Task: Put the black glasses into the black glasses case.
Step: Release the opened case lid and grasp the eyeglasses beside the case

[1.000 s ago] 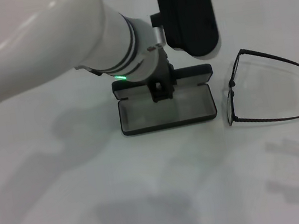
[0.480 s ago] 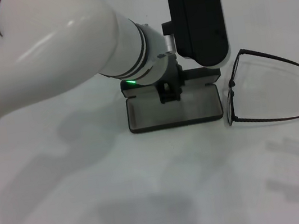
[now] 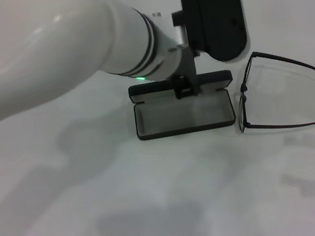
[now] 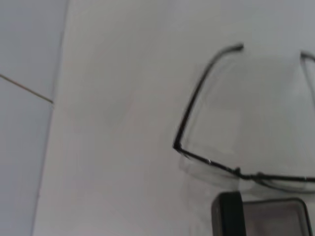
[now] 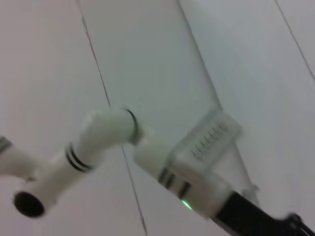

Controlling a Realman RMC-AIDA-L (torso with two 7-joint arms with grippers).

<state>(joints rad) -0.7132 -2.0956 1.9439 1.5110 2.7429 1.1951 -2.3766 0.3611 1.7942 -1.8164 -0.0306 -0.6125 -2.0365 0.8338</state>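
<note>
The black glasses case [image 3: 146, 120] lies open in the middle of the table, its grey-lined tray facing up and its lid [image 3: 214, 79] behind. My left gripper [image 3: 184, 88] reaches in from the left and sits at the lid's edge, above the tray's rear middle. The black glasses [image 3: 243, 99] lie just right of the case, temple arms unfolded and pointing right. The left wrist view shows the glasses [image 4: 189, 113] and a corner of the case [image 4: 275, 219]. My right gripper is out of view.
The white table [image 3: 178, 210] carries shadows of the arms at the front. My left arm's white forearm [image 3: 62, 49] crosses the upper left, with a black block [image 3: 213, 13] above the case. The right wrist view shows that arm [image 5: 197, 162] from afar.
My left arm has moved to the right. The case has shifted a little to the right, closer to the glasses. The glasses have not moved.
</note>
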